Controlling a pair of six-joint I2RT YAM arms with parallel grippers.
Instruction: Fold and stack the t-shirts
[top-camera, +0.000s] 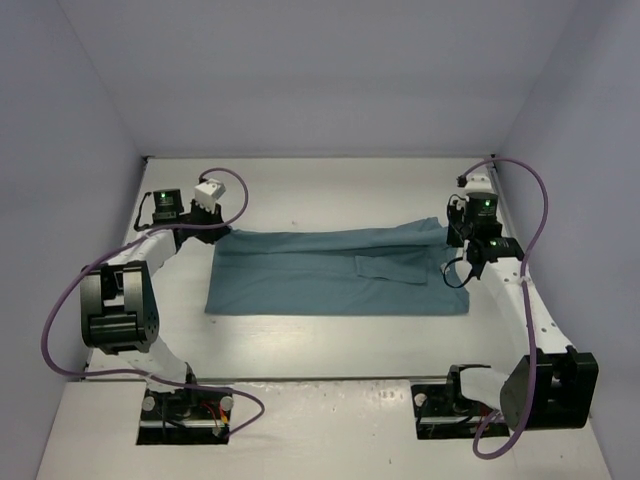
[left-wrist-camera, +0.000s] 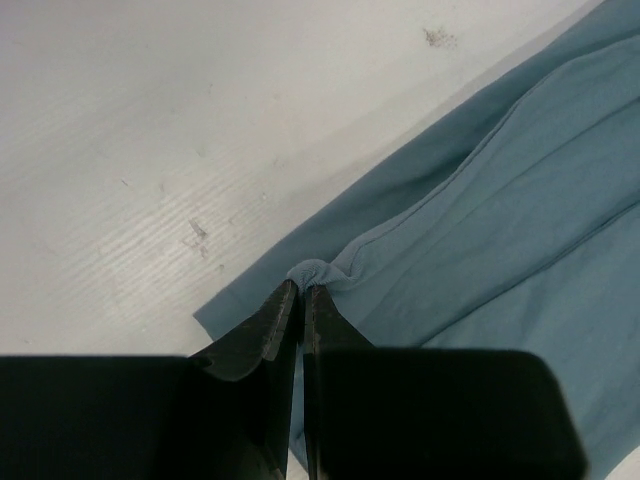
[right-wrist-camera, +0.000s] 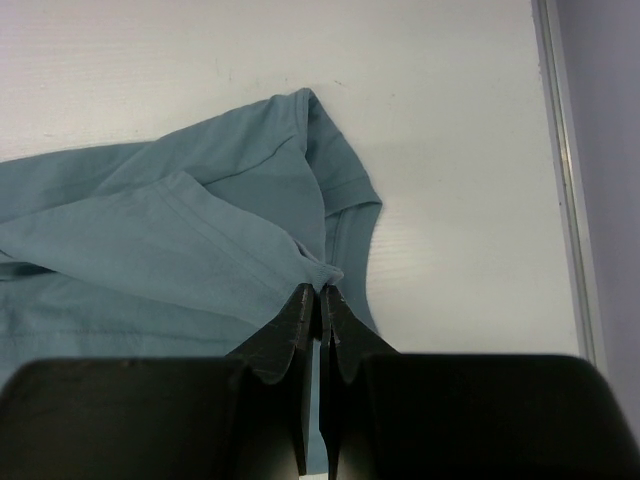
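Over on the left, the left arm (top-camera: 120, 305) reached out across the white table (top-camera: 330, 190), with a purple cable (top-camera: 55, 320) looping off its side. The left gripper (top-camera: 212, 232) sat low at the far left corner of the t-shirt (top-camera: 330, 275). From its own wrist camera the jaws were pinched together on a small bunch of teal cloth at a hemmed edge, and the pinched fabric (left-wrist-camera: 315, 272) puckered up just past the tips. Beside that pinch the bare tabletop carried a few dark scuff marks (left-wrist-camera: 195, 232).

The t-shirt lay in the middle of the table between the two arms, spread sideways as a long, roughly rectangular band. It looked folded over on itself lengthwise, with its near edge fairly straight and its far edge running from one gripper to the other. A sleeve (top-camera: 395, 268) lay flat on top of the body, right of centre. I could not make out the collar or any label from where I stood.

At the right end, the right gripper (top-camera: 458, 258) was holding up the shirt's right edge. Its wrist camera showed the dark fingers (right-wrist-camera: 300, 320) closed tight on a fold of the same teal cloth, with a hemmed flap (right-wrist-camera: 150, 240) fanning out to the left and a curved edge of the shirt lying on the table just beyond the tips. The right arm (top-camera: 530, 310) ran back along the table's right side, close to the wall, with a second purple lead (top-camera: 540, 215) arcing over it.
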